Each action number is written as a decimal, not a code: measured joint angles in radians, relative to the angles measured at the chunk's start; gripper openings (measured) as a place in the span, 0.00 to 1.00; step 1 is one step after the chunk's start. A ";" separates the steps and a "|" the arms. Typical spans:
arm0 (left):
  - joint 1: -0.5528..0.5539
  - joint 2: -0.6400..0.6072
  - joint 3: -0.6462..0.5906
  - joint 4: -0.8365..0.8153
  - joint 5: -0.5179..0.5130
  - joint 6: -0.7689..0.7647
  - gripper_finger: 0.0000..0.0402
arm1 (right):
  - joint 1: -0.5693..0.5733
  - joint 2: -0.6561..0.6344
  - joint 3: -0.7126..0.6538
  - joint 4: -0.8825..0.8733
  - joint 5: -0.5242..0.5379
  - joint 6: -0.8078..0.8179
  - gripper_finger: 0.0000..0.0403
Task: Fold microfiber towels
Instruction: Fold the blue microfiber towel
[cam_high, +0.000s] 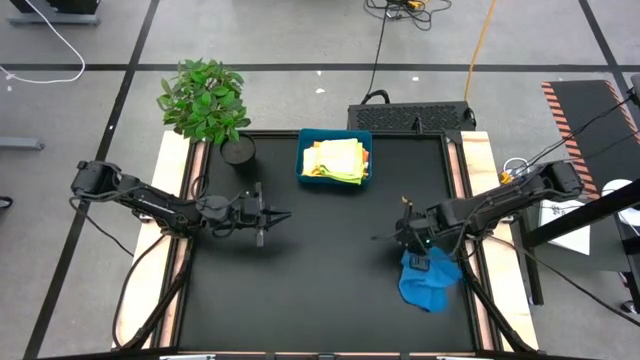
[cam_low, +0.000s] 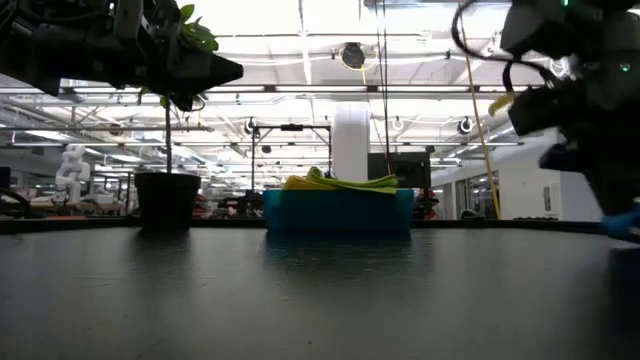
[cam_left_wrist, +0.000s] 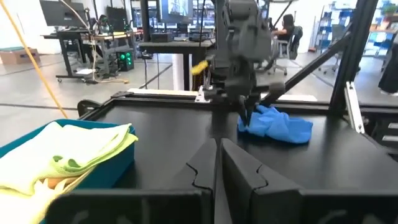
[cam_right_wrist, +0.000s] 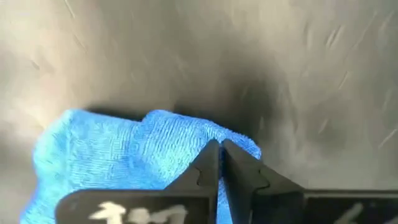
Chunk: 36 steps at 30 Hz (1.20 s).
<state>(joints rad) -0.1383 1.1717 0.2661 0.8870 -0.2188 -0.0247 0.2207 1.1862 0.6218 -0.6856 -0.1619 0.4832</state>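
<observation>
The right gripper (cam_right_wrist: 219, 155) is pinched shut on an edge fold of the blue microfiber towel (cam_right_wrist: 124, 149), low over the table (cam_high: 320, 250) at about four o'clock in the high view. The towel lies there crumpled in a loose heap near the table's right edge, so no clear long axis or heading can be read; its bulk trails from the gripper toward five o'clock. It looks light, limp and slightly grippy, likely to drape and bunch when lifted, so a corner or hem is the better hold than the middle. At nine o'clock the left gripper (cam_high: 275, 214) hovers closed and empty, pointing toward three o'clock. At twelve o'clock the teal tray (cam_high: 304, 170) holds the other towels (cam_high: 335, 158), pale yellow and lime green showing on top. A potted plant (cam_high: 205, 100) stands at eleven o'clock.
</observation>
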 joint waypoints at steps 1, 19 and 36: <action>0.000 0.000 0.000 -0.003 0.000 0.006 0.06 | 0.000 -0.014 0.001 0.015 0.013 -0.005 0.02; 0.000 0.000 0.000 -0.003 0.000 0.020 0.06 | -0.016 -0.252 0.002 0.450 0.087 -0.208 0.01; 0.000 0.000 0.000 -0.004 0.000 0.019 0.06 | -0.016 -0.257 0.002 0.873 0.084 -0.471 0.01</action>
<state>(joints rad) -0.1383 1.1717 0.2661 0.8833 -0.2188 -0.0053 0.2047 0.9293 0.6239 0.1875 -0.0781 0.0117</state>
